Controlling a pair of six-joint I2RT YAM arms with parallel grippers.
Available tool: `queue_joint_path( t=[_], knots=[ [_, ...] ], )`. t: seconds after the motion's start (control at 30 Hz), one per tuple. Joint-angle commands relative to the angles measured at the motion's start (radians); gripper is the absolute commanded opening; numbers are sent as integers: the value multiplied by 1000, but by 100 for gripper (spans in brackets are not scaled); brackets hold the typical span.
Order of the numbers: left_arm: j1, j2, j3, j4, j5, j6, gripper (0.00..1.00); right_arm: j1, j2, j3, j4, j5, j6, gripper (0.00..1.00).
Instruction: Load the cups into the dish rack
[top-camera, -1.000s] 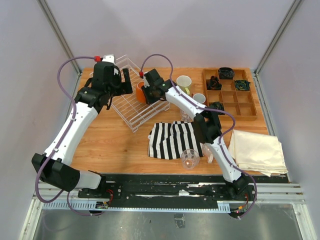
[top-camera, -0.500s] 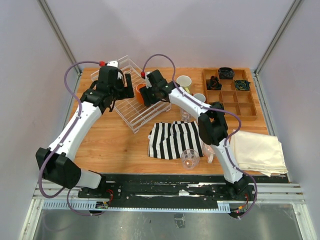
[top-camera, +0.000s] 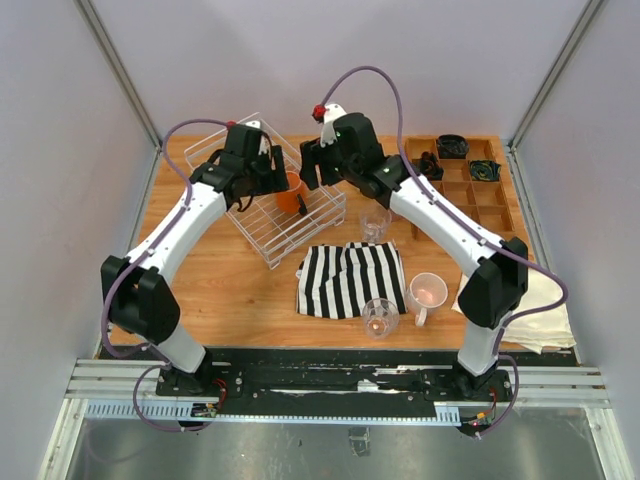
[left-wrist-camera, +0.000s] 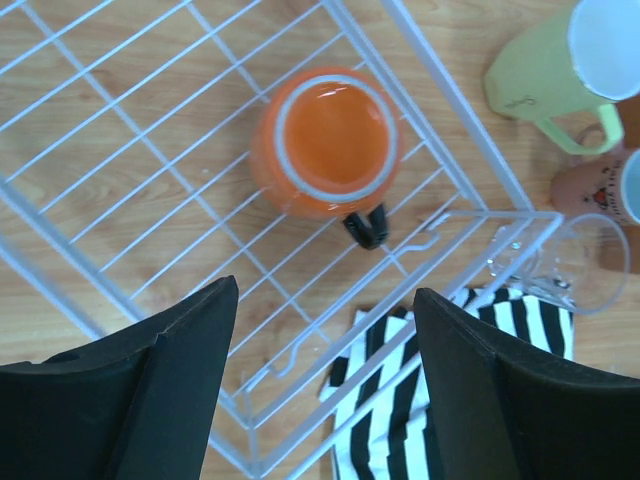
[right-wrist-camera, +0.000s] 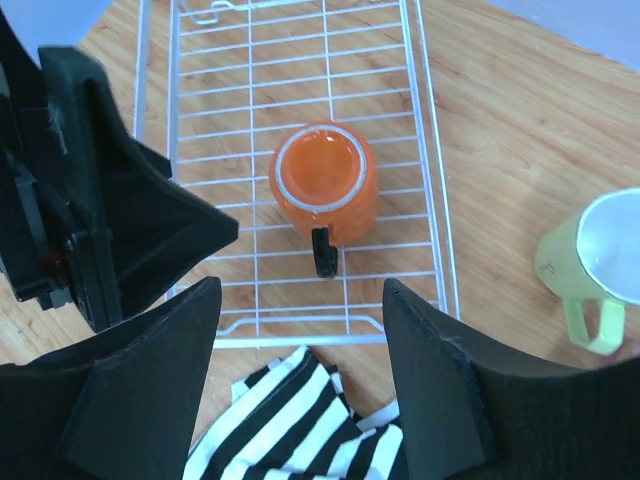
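Observation:
The orange mug (top-camera: 291, 193) stands upside down inside the white wire dish rack (top-camera: 250, 215), near its right end. It shows in the left wrist view (left-wrist-camera: 325, 140) and the right wrist view (right-wrist-camera: 322, 185), its black handle toward the rack's (left-wrist-camera: 500, 214) (right-wrist-camera: 300, 342) near rim. My left gripper (top-camera: 264, 176) (left-wrist-camera: 322, 300) and right gripper (top-camera: 316, 170) (right-wrist-camera: 300, 285) hover over the rack on either side of the mug, both open and empty. The yellow-green mug (left-wrist-camera: 560, 70) (right-wrist-camera: 595, 260) and the dusty-pink mug (left-wrist-camera: 610, 190) stand right of the rack. One glass tumbler (top-camera: 375, 225) (left-wrist-camera: 570, 265) stands beside the rack's corner, another (top-camera: 380, 317) on the table's front. The pale pink mug (top-camera: 428, 293) stands near it.
A black-and-white striped cloth (top-camera: 350, 278) lies in front of the rack. A wooden compartment tray (top-camera: 470, 195) holding dark items sits at the back right. A cream cloth (top-camera: 535, 300) lies at the front right, partly behind my right arm.
My right gripper has let go of the orange mug, which now stands in the rack, and has pulled up and back. My left gripper has moved right over the rack.

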Motion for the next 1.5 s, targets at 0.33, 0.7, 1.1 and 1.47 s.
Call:
queue_joint_path(
  t=[0.33,0.7,1.1,1.47],
  knots=[
    [-129,268,299,-145,-13,-66,73,-117,-359,-340,-14,63,20,68],
    [-129,412,402,-248,-41,-77,65,-216,-502,-475,8,40,30,68],
    [-129,498,441,-217,-75,-72,55,-286,-549,-518,8,5,28,68],
    [-98,583,534,-223,-125,-47,42,-303,-558,-529,9,2,22,68]
  ],
)
